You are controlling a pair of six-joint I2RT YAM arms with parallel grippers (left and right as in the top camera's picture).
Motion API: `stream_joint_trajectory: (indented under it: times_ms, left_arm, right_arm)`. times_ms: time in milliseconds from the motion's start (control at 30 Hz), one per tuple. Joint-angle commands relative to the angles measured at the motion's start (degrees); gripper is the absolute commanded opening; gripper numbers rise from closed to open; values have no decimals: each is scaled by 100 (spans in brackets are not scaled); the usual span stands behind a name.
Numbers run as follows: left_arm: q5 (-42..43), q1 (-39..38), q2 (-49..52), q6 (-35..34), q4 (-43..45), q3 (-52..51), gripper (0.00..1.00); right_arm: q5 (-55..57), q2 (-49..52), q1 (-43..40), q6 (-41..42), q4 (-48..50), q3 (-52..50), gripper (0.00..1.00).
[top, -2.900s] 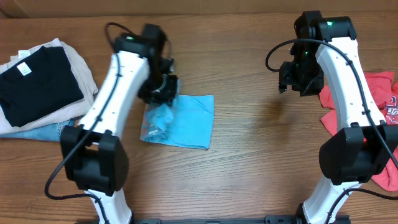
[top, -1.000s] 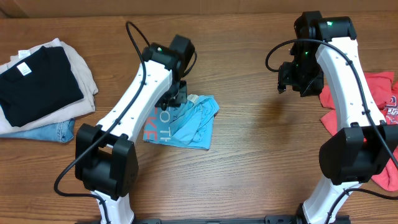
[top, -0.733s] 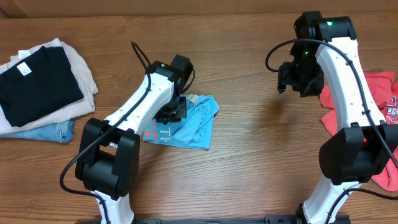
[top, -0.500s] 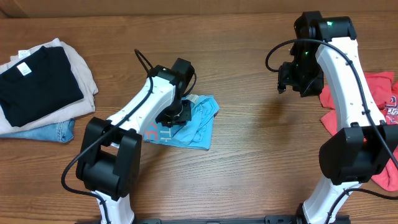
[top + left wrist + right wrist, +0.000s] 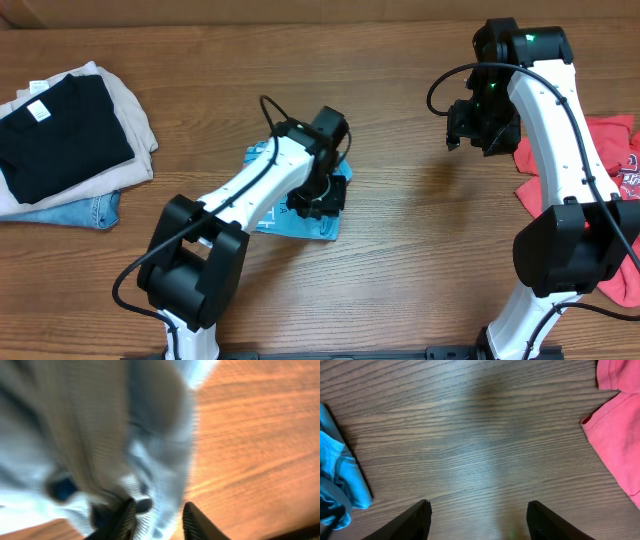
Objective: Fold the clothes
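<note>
The light blue T-shirt (image 5: 305, 226) lies as a small folded bundle at the table's middle left, mostly under my left arm. My left gripper (image 5: 316, 200) is down at the bundle's right edge. In the blurred left wrist view its fingers (image 5: 160, 520) are close together with light blue cloth (image 5: 100, 435) between them. The red T-shirt (image 5: 610, 165) lies crumpled at the right edge and also shows in the right wrist view (image 5: 620, 435). My right gripper (image 5: 470, 125) hangs open and empty over bare wood (image 5: 477, 525), between the two shirts. The blue shirt's edge shows at the left of the right wrist view (image 5: 340, 475).
A stack of folded clothes sits at the far left: a black shirt (image 5: 55, 130) on top, a beige garment (image 5: 125, 110) under it, and denim (image 5: 85, 212) at the bottom.
My left gripper has swept from the shirt's left side across to its right edge, carrying a layer of blue cloth over; some of the lettering still shows. The right arm has not moved.
</note>
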Motion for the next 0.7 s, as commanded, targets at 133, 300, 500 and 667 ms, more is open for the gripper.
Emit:
stream_joint_trajectory:
  times_ms: [133,300,500,667]
  left_arm:
    - [221,-299,9,337,-35,-22,31]
    - [-103,-131,-101,802,-308,350,25]
    - [-970,243,-413,1095,-544,1241,27]
    - [-1379,603,-369,850,-243,1316,30]
  right_arm:
    - [-28,-35,-9,-28,-11,76,65]
    - [-28,-35,-9,-26,-7,76,65]
    - [-31,-35,-9,-26,7,76,65]
    - [-31,-35,-9,-26,26,76,65]
